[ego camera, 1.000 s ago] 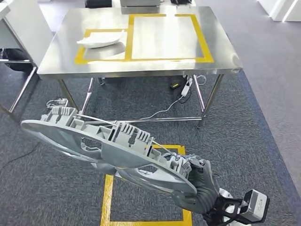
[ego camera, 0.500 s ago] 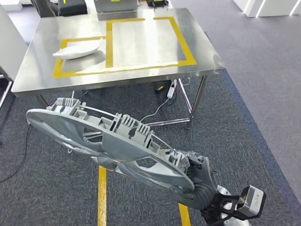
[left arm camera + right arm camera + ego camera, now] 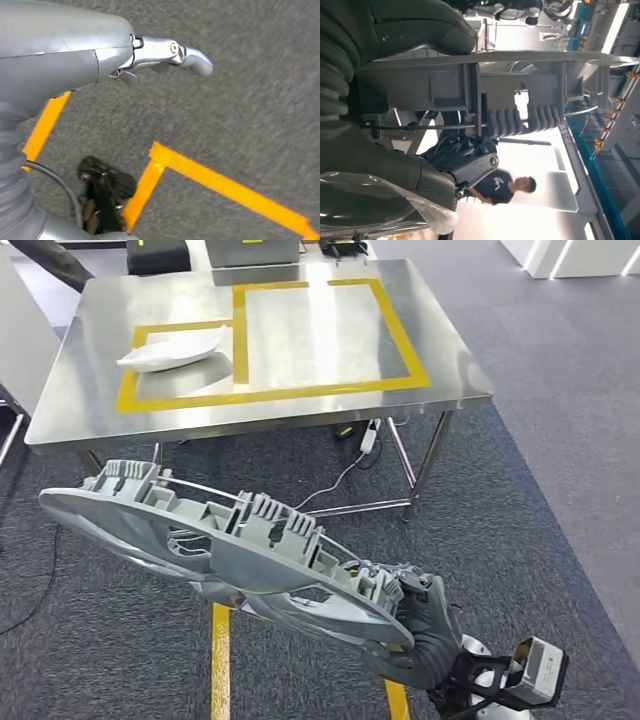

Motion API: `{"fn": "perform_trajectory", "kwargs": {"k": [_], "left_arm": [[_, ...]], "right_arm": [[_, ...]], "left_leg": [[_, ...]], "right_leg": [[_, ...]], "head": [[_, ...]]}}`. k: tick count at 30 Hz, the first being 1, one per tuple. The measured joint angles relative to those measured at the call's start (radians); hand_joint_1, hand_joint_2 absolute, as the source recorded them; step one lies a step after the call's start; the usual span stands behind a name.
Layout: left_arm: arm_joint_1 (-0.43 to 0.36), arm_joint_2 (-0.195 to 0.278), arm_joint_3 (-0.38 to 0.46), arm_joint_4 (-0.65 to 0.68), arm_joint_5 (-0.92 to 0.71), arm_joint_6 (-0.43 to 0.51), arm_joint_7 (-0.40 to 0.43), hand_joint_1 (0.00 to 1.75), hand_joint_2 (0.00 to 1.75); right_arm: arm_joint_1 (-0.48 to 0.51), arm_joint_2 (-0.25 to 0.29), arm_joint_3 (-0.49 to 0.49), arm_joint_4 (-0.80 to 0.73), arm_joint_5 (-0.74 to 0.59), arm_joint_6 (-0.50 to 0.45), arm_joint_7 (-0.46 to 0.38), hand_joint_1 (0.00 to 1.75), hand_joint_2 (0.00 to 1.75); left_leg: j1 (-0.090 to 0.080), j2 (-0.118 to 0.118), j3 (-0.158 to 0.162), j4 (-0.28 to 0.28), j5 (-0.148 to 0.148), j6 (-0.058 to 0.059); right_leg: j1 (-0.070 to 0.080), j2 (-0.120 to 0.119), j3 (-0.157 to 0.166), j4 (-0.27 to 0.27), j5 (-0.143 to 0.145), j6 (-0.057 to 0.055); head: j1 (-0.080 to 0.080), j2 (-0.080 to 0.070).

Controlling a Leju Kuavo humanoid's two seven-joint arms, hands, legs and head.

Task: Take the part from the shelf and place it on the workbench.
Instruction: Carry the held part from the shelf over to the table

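Right hand [image 3: 424, 635]: fingers closed on one end of the part [image 3: 219, 540], holding it over the carpet, short of the bench [image 3: 453, 365].
Left hand [image 3: 113, 45]: hangs over the floor, holding nothing; fingers' spread cannot be told.
Around: one white part [image 3: 172, 348] lies in the bench's left taped box; a person [image 3: 501, 186] stands beyond.
Change: the camera has swung, so the bench sits slightly further right in view.
Count: two parts, one bench.
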Motion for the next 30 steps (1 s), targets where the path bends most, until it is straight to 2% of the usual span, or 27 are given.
{"fn": "perform_trajectory", "kwargs": {"k": [2,4,5,7,8,9,10,11,12,14,16,18,19,20,22,23,24,25,27,29,30], "left_arm": [[-0.001,0.001,0.000,0.000,0.000,0.000,0.000,0.00,1.75],[-0.002,0.002,-0.001,0.000,0.000,0.001,0.000,0.00,1.75],[-0.002,0.003,-0.001,0.000,0.000,0.001,0.000,0.00,1.75],[-0.002,0.003,-0.001,0.000,0.000,0.001,0.000,0.00,1.75],[-0.001,0.004,-0.001,0.000,0.000,0.001,0.000,0.00,1.75],[0.000,0.004,-0.001,0.000,0.000,0.001,0.000,0.00,1.75],[0.000,0.004,-0.001,0.000,0.000,0.001,0.000,0.00,1.75],[0.000,0.005,-0.001,0.000,0.000,0.001,0.000,0.00,1.75],[0.000,0.005,-0.001,0.000,0.000,0.001,0.000,0.00,1.75],[0.000,0.005,-0.001,0.000,0.000,0.001,0.000,0.00,1.75],[0.002,0.005,0.000,0.000,0.000,0.001,0.000,0.00,1.75],[0.003,0.005,0.000,0.000,0.000,0.001,0.000,0.00,1.75],[0.003,0.005,0.000,0.000,0.000,0.001,0.000,0.00,1.75],[0.002,0.005,0.000,0.000,0.000,0.001,0.000,0.00,1.75],[0.001,0.004,0.000,0.000,0.000,0.001,0.000,0.00,1.75],[0.001,0.003,0.000,0.000,0.000,0.001,0.000,0.00,1.75],[0.001,0.003,0.000,0.000,0.000,0.001,0.000,0.00,1.75],[0.001,0.003,0.000,0.000,0.000,0.001,0.000,0.00,1.75],[0.001,0.002,0.000,0.000,0.000,0.001,0.000,0.00,1.75],[0.000,0.002,0.000,0.000,0.000,0.001,0.000,0.00,1.75],[-0.001,0.002,0.000,0.000,0.000,0.001,0.000,0.00,1.75]], "right_arm": [[0.003,0.000,0.001,0.000,0.001,0.000,0.000,1.75,1.75],[0.002,0.000,0.001,-0.001,0.000,0.000,0.000,1.75,1.75],[0.000,0.000,0.000,-0.001,0.000,0.000,0.000,1.75,1.75],[-0.001,0.000,-0.001,-0.001,0.000,0.000,-0.001,1.75,1.75],[0.000,0.000,-0.001,-0.001,0.000,0.000,0.000,1.75,1.75],[0.001,0.000,-0.001,-0.001,0.000,0.000,0.000,1.75,1.75],[0.002,0.000,-0.001,0.000,0.001,0.000,0.000,1.75,1.75],[0.002,0.000,0.000,0.000,0.001,0.000,0.000,1.75,1.75],[0.002,0.000,0.000,0.000,0.000,0.000,0.000,1.75,1.75],[0.001,0.000,0.000,0.000,0.000,0.000,0.000,1.75,1.75],[0.001,0.000,0.000,0.000,0.000,0.000,0.000,1.75,1.75],[0.001,0.000,0.000,0.000,0.000,0.000,0.000,1.75,1.75],[0.000,0.000,0.000,0.000,0.000,0.000,0.000,1.75,1.75],[-0.001,0.000,0.000,0.000,0.000,0.000,0.000,1.75,1.75],[-0.001,0.000,0.000,0.000,0.000,0.000,0.000,1.75,1.75],[0.000,0.000,0.001,0.000,0.000,0.000,0.000,1.75,1.75],[0.002,0.000,0.001,0.000,0.001,0.000,0.000,1.75,1.75],[0.002,0.000,0.001,0.000,0.001,0.000,0.000,1.75,1.75],[0.002,0.000,0.000,0.000,0.001,0.000,0.000,1.75,1.75],[0.001,0.000,0.000,0.000,0.000,0.000,0.000,1.75,1.75],[0.002,0.000,0.000,0.000,0.000,0.000,0.000,1.75,1.75]], "left_leg": [[-0.001,0.003,0.011,0.012,-0.004,-0.012],[0.000,-0.004,-0.004,0.062,-0.032,-0.023],[0.003,-0.008,-0.030,0.111,-0.057,-0.029],[0.010,-0.010,-0.104,0.225,-0.106,-0.039],[0.013,-0.010,-0.134,0.257,-0.113,-0.042],[0.015,-0.010,-0.148,0.257,-0.098,-0.044],[0.016,-0.010,-0.145,0.221,-0.060,-0.045],[0.017,-0.010,-0.130,0.159,-0.009,-0.044],[0.016,-0.010,-0.114,0.103,0.026,-0.042],[0.011,-0.008,-0.096,0.033,0.043,-0.030],[0.007,-0.009,-0.095,0.023,0.035,-0.011],[0.010,-0.012,-0.080,0.016,0.046,0.004],[0.012,-0.014,-0.070,0.013,0.045,0.009],[0.013,-0.014,-0.064,0.011,0.044,0.013],[0.012,-0.016,-0.061,0.010,0.037,0.018],[0.011,-0.017,-0.058,0.010,0.032,0.019],[0.010,-0.018,-0.053,0.010,0.027,0.019],[0.009,-0.020,-0.045,0.010,0.021,0.018],[0.009,-0.022,-0.027,0.008,0.007,0.015],[0.009,-0.023,-0.016,0.004,-0.002,0.006],[0.009,-0.023,-0.012,0.003,-0.003,0.000]], "right_leg": [[-0.005,0.010,0.022,-0.013,0.016,-0.010],[-0.014,0.015,0.046,-0.020,0.018,-0.016],[-0.017,0.017,0.051,-0.021,0.015,-0.018],[-0.018,0.024,0.057,-0.021,0.007,-0.020],[-0.019,0.027,0.062,-0.021,0.002,-0.019],[-0.019,0.030,0.069,-0.021,-0.003,-0.018],[-0.020,0.032,0.078,-0.021,-0.010,-0.015],[-0.021,0.034,0.088,-0.021,-0.018,-0.011],[-0.022,0.034,0.096,-0.021,-0.026,-0.006],[-0.022,0.034,0.103,-0.023,-0.039,0.008],[-0.021,0.034,0.112,-0.016,-0.041,0.023],[-0.023,0.035,0.115,0.005,-0.051,0.035],[-0.024,0.038,0.102,0.032,-0.065,0.039],[-0.024,0.041,0.075,0.077,-0.086,0.042],[-0.024,0.046,-0.005,0.196,-0.132,0.047],[-0.024,0.046,-0.041,0.235,-0.142,0.048],[-0.024,0.046,-0.062,0.243,-0.131,0.047],[-0.024,0.046,-0.064,0.215,-0.099,0.044],[-0.022,0.046,-0.030,0.098,-0.011,0.034],[-0.016,0.045,-0.003,0.016,0.010,0.023],[-0.013,0.045,0.001,0.004,0.006,0.017]], "head": [[0.003,0.000],[-0.002,0.000],[-0.006,0.000],[-0.010,0.000],[-0.011,0.000],[-0.010,0.000],[-0.010,0.000],[-0.011,0.000],[-0.011,0.000],[-0.015,0.000],[-0.017,0.000],[-0.015,0.000],[-0.013,0.000],[-0.010,0.000],[-0.004,0.000],[-0.003,0.000],[-0.001,0.000],[-0.001,0.000],[0.000,0.000],[-0.002,0.000],[-0.003,0.000]]}}
